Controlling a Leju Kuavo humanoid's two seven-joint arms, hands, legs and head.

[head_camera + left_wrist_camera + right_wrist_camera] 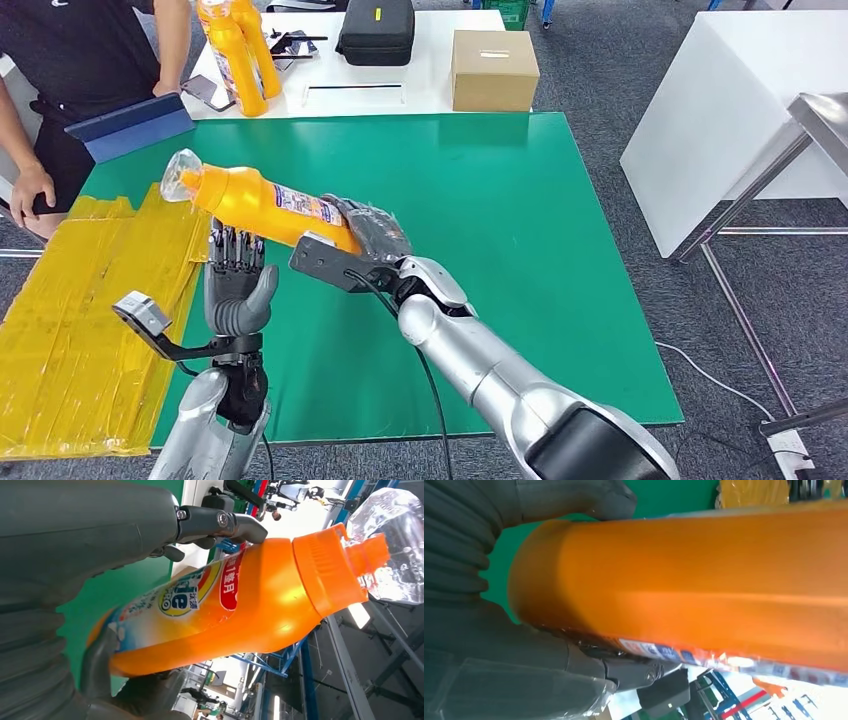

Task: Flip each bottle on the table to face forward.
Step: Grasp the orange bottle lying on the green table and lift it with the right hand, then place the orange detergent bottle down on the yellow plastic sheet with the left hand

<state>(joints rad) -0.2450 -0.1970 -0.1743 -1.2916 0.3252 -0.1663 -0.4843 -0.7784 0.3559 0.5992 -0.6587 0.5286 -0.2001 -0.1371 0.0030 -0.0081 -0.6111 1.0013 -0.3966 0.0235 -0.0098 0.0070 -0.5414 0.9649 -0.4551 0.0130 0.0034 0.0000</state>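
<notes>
An orange bottle (pixel 265 200) with a printed label and a clear cap hangs tilted over the green table (pixel 520 230), cap toward the far left. My right hand (pixel 370 235), wrapped in clear film, grips it at the base. In the right wrist view the bottle (pixel 704 580) lies across my right hand (pixel 499 645). My left hand (pixel 238 285) stands upright just under the bottle's middle with its fingers pointing up at the bottle's underside. The left wrist view has the label and orange neck (pixel 240 605) close by my left hand (pixel 90 530); whether it touches the bottle I cannot tell.
Two more orange bottles (pixel 240 50) stand on the white table behind, with a black case (pixel 376 30) and a cardboard box (pixel 493 68). A person (pixel 80 60) leans at the far left beside a blue tablet (pixel 135 125). Yellow sheeting (pixel 80 310) covers the table's left end.
</notes>
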